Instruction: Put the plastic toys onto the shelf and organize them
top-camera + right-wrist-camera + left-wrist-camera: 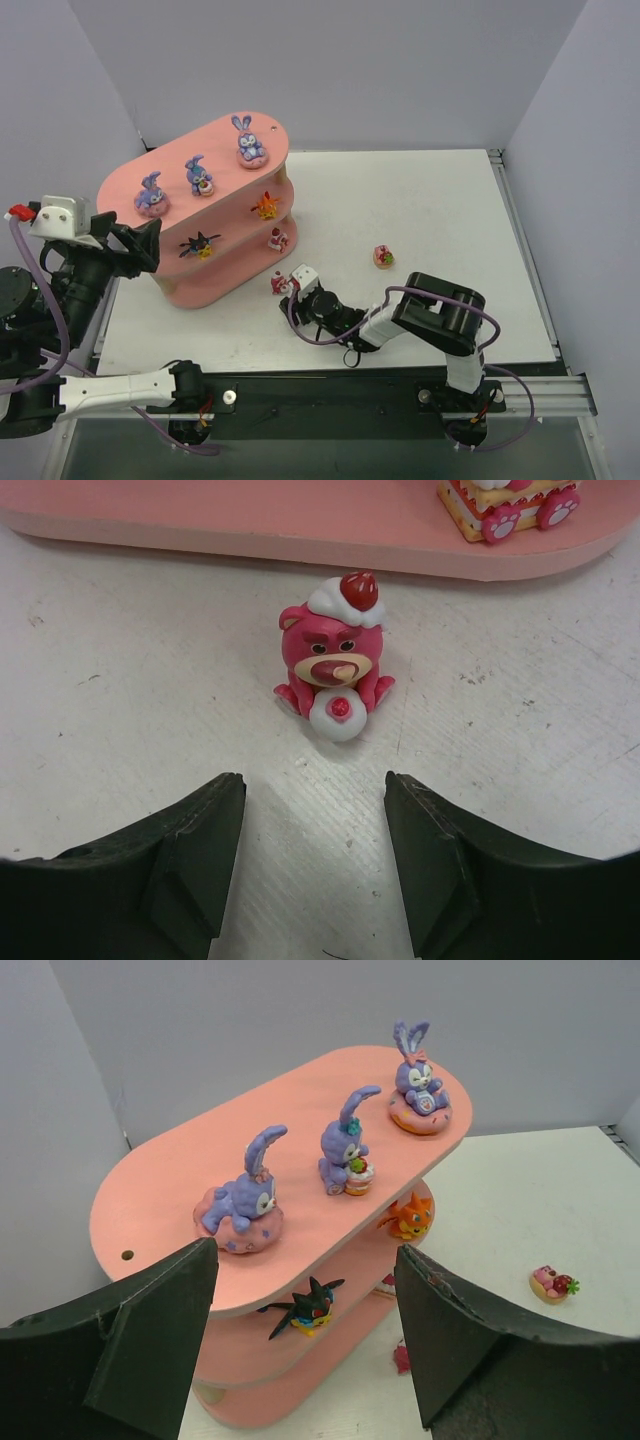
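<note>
Pink bear [335,665] sits on the white table [430,200] just in front of the shelf [225,160], the right gripper [312,785] spread apart close by it. Left gripper [305,1255] hangs, fingers apart, at the shelf's left end; three bunnies [199,175] stand on top.

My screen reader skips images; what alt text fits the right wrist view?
A pink bear figurine sits on the white table just ahead of the open right pincer; the pink shelf's bottom board lies behind it.

Pink shelf [220,148]; toy [383,257] seemingly pink-red
</note>
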Robot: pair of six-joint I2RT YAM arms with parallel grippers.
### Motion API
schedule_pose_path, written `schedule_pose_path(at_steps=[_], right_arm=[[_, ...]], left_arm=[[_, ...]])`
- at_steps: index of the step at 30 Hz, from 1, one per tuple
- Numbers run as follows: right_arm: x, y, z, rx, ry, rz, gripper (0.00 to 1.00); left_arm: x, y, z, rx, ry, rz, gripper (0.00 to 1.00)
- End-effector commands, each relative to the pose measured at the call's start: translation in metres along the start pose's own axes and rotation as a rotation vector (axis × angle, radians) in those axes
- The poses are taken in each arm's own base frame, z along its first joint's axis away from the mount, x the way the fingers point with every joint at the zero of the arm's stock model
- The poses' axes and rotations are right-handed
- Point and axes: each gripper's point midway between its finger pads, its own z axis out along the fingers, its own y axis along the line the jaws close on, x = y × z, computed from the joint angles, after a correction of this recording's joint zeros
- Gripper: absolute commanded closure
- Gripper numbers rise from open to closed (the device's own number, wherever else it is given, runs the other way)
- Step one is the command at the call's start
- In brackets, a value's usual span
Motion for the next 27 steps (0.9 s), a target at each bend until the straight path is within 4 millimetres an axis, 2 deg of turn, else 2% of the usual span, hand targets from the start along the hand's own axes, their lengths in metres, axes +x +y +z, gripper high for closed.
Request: schedule_pose_path(at_steps=[1,5,8,12,15,17,22,27], right_arm=[[-0.026,0.012,0.004,0.014,-0.094,0.019,0.44],[-0.019,0.013,0.005,0.029,-0.089,0.02,0.46],[-0.019,0.013,0.01,0.026,-0.101,0.012,0.46],[-0.018,0.006,0.019,0.031,-0.09,0.012,0.34],[-0.018,-0.007,0.023,0.05,-0.102,0.025,0.31],[-0.014,-0.013,0.026,0.033,-0.091,0.043,0.29],[-0.006,-0.013,0.036,-0.033,-0.055,0.011,0.27],[0.001,-0.001,0.037,-0.15,0.018,-0.04,0.27]], left_arm=[[-0.001,-0.016,-0.001,0.102,-0.013,-0.006,0.19],[0.005,-0.013,-0.001,0.094,-0.022,0.003,0.19],[0.009,-0.019,0.001,0.101,-0.028,-0.002,0.19],[0.016,-0.03,0.005,0.103,-0.01,0.02,0.19],[0.025,-0.033,0.008,0.087,0.006,0.054,0.19],[0.027,-0.033,0.007,0.088,0.006,0.052,0.19],[0.028,-0.024,0.003,0.091,-0.002,0.016,0.19],[0.03,-0.014,0.0,0.079,-0.008,-0.001,0.19]])
